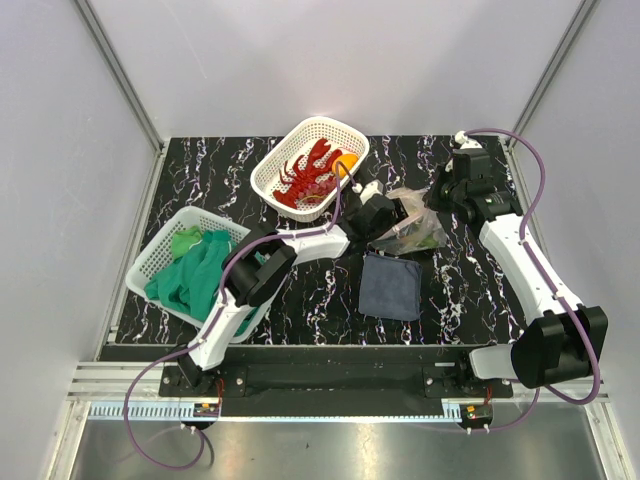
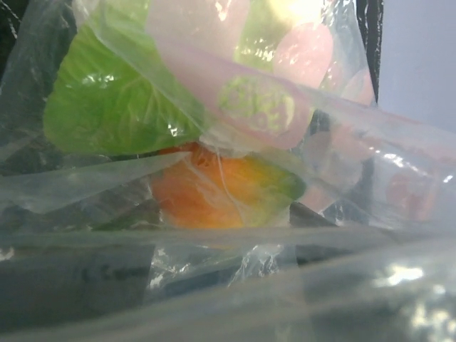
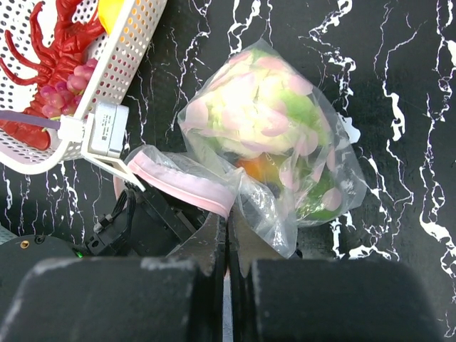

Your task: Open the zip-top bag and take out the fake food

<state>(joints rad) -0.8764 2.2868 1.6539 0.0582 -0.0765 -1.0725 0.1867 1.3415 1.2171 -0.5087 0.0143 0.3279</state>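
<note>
The clear zip-top bag (image 1: 418,228) lies right of centre and holds green and orange fake food (image 3: 271,128). My right gripper (image 1: 440,192) is shut on the bag's mouth edge by the pink zip strip (image 3: 182,187); its fingertips (image 3: 214,235) meet there. My left gripper (image 1: 388,215) is pushed into the bag's mouth (image 3: 160,217). Its view, through plastic (image 2: 214,285), shows a green piece (image 2: 107,107) and an orange piece (image 2: 206,192) close ahead. Its fingers are blurred behind plastic. A red lobster (image 1: 310,170) and an orange fruit (image 1: 350,160) lie in a white basket (image 1: 262,172).
A dark blue-grey folded cloth (image 1: 390,285) lies just in front of the bag. A second white basket (image 1: 160,250) at the left holds a green cloth (image 1: 195,270). The lobster basket's wall (image 3: 128,50) is close to the left of the bag.
</note>
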